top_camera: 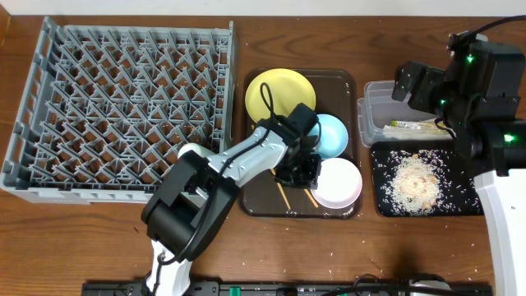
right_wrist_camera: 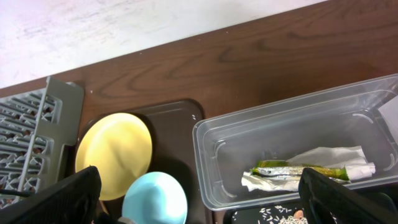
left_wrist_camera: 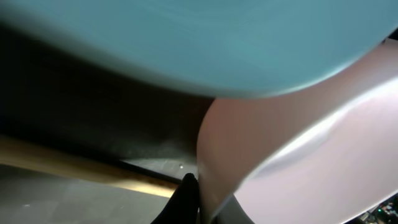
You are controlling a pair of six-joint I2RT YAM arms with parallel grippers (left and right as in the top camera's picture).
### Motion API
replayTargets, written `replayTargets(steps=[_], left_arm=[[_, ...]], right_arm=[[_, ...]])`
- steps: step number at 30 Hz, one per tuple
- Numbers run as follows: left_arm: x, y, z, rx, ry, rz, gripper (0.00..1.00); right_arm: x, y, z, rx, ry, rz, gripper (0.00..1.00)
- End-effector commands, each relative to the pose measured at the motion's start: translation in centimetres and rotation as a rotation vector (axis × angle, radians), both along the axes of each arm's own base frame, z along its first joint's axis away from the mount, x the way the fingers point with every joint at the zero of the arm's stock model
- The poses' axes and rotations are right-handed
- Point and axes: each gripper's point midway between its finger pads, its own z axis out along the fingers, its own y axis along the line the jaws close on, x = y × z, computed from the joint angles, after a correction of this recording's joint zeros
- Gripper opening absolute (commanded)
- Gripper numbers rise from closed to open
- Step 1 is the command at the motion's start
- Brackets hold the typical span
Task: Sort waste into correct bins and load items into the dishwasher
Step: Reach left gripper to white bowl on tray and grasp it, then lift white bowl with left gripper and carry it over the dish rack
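The left gripper (top_camera: 297, 173) is down in the brown serving tray (top_camera: 256, 204), just beside the blue bowl (top_camera: 335, 136) and white bowl (top_camera: 341, 185). Its fingers are pinched together. The 2 chopsticks (top_camera: 282, 196) poke out beneath it, their long axis running toward the tray's near edge. The right gripper (right_wrist_camera: 199, 202), spread wide, hangs well apart over the clear tub (right_wrist_camera: 214, 146), so the left arm is the nearer one.

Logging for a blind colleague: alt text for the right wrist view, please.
A clear plastic tub holds a white paper wrapper and a green-and-yellow packet. Left of it, a yellow plate and light blue bowl sit on a dark brown tray, beside the grey dish rack.
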Motion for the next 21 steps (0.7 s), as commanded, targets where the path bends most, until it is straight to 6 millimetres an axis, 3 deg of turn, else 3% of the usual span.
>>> replayTargets(steps=[1, 5, 10, 14, 16, 19, 20, 21], left_arm=[[0.6, -0.1, 1.2, -0.041, 0.025, 0.024, 0.07], [0.8, 0.0, 3.3, -0.069, -0.004, 0.028, 0.07], [1.3, -0.2, 8.6, -0.165, -0.134, -0.007, 0.08], [2.8, 1.6, 13.5, -0.229, -0.260, 0.028, 0.07], [5.3, 5.0, 15.7, -0.183, -0.363, 0.130, 0.07], [8.8, 11.5, 16.7, 0.002, -0.512, 0.303, 0.07], [10.1, 14.2, 17.1, 0.089, -0.569, 0.373, 0.07], [11.8, 18.8, 17.8, 0.235, -0.660, 0.486, 0.07]], right_arm=[[0.2, -0.4, 0.0, 0.002, 0.001, -0.025, 0.99], [0.2, -0.4, 0.0, 0.002, 0.001, -0.025, 0.99], [0.2, -0.4, 0.0, 0.002, 0.001, -0.025, 0.99], [0.2, -0.4, 0.0, 0.002, 0.001, -0.025, 0.99], [0.2, -0.4, 0.0, 0.002, 0.001, -0.025, 0.99], [0.2, -0.4, 0.0, 0.002, 0.001, -0.025, 0.99], [0.2, -0.4, 0.0, 0.002, 0.001, -0.025, 0.99], [0.2, -0.4, 0.0, 0.002, 0.001, -0.025, 0.99]])
